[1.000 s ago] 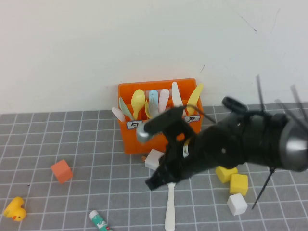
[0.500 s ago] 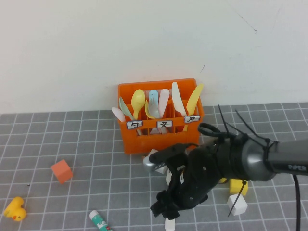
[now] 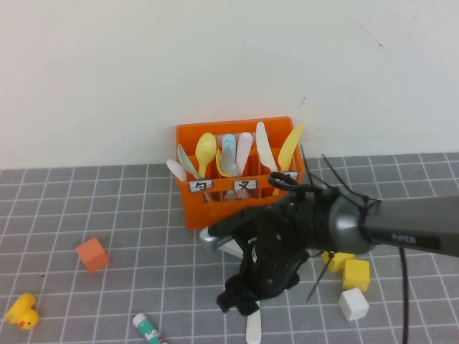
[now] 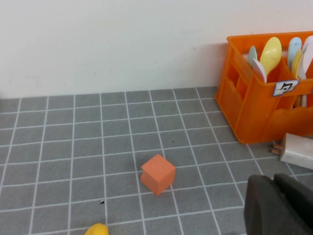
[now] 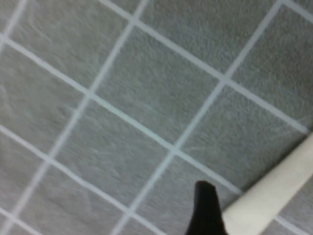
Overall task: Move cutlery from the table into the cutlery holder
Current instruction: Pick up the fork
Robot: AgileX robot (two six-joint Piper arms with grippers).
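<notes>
The right pincer (image 3: 240, 304) is dropping low over the white fork (image 3: 252, 327) on the desk (image 3: 129, 215), its arm sliding leftward, covering the fork's upper part.

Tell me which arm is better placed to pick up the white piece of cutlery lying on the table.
The right. The right gripper hangs directly over the white cutlery piece on the table. The left gripper is high above the table.
</notes>
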